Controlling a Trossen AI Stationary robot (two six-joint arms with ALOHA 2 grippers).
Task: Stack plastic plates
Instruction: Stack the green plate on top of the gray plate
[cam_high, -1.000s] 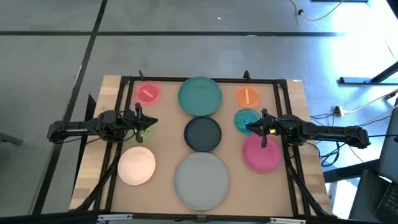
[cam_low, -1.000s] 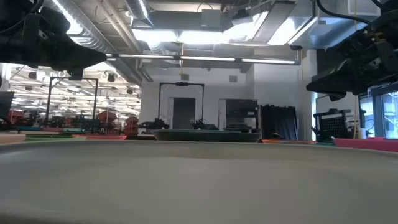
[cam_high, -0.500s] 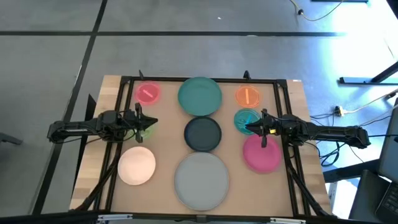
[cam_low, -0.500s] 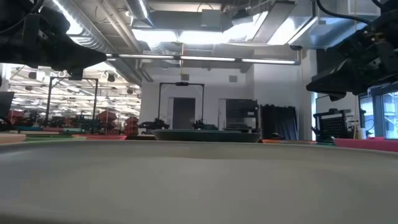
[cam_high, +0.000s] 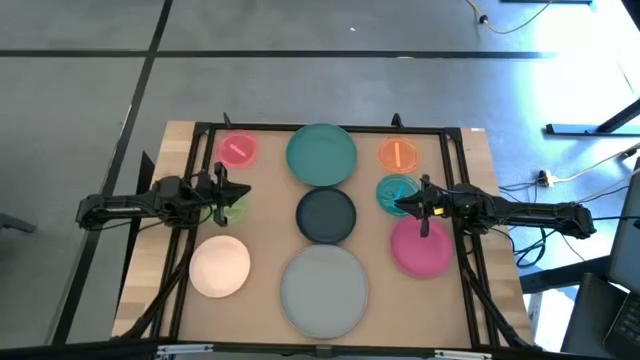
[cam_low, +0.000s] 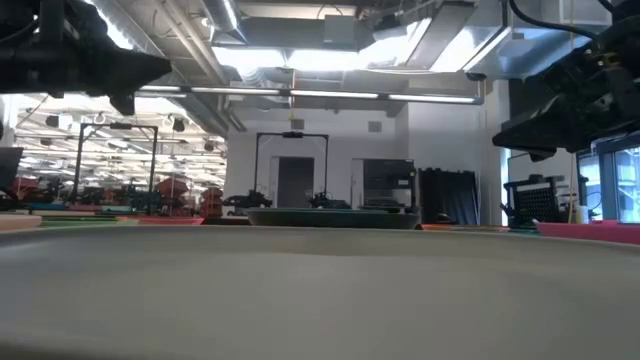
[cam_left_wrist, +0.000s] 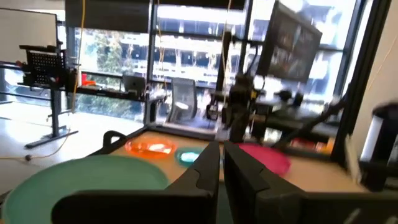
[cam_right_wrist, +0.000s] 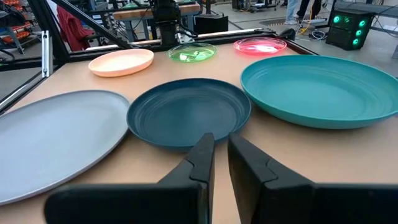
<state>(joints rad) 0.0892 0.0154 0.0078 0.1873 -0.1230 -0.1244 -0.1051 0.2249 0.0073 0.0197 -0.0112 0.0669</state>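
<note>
Nine plates lie singly on the table. In the high view the pink plate (cam_high: 237, 150), teal plate (cam_high: 321, 154) and orange plate (cam_high: 398, 154) sit along the far side. The navy plate (cam_high: 326, 215) is in the middle. The cream plate (cam_high: 219, 266), grey plate (cam_high: 324, 290) and magenta plate (cam_high: 420, 247) lie near. My left gripper (cam_high: 243, 196) hovers shut above the small green plate (cam_high: 236, 209). My right gripper (cam_high: 398, 206) hovers shut over the small blue plate (cam_high: 396, 189). The right wrist view shows its fingers (cam_right_wrist: 221, 149) pointing at the navy plate (cam_right_wrist: 186, 112).
A black frame (cam_high: 320, 128) borders the plates on the wooden table (cam_high: 480, 160). Bare wood shows between the navy plate and each arm. In the low view the grey plate (cam_low: 300, 290) fills the foreground, and both arms hang high at the sides.
My left arm has risen a little. My right arm and all the plates have stayed where they were.
</note>
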